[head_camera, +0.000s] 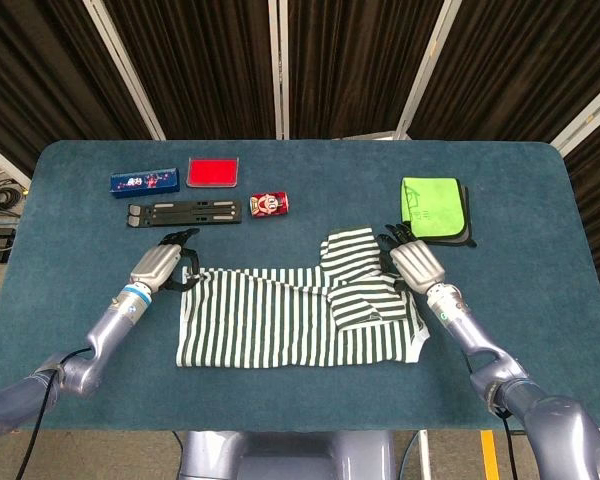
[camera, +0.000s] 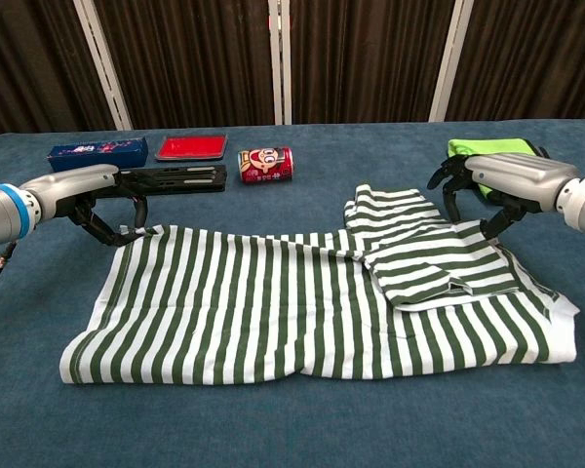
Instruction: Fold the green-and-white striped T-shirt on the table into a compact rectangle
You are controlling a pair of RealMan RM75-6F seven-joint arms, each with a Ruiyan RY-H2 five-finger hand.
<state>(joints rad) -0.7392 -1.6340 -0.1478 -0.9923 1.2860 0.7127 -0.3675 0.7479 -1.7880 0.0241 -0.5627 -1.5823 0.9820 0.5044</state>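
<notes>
Shirt (camera: 312, 302) at table center, half-folded; soft, limp, light. Left hand (camera: 88, 190) pinches its 10 o'clock corner, right hand (camera: 497, 185) its 2 o'clock edge; best gripped at corners.

T-shirt (head_camera: 290, 318) green-white stripes | cloth (head_camera: 429, 206) lime | can (head_camera: 268, 204) red | table (head_camera: 530, 300) blue

A green-and-white striped T-shirt (head_camera: 290, 318) lies spread flat across the near half of the blue tabletop (head_camera: 540, 300), its stripes running front to back. One sleeve is folded inward over the body on the right, leaving a rumpled raised flap.
</notes>
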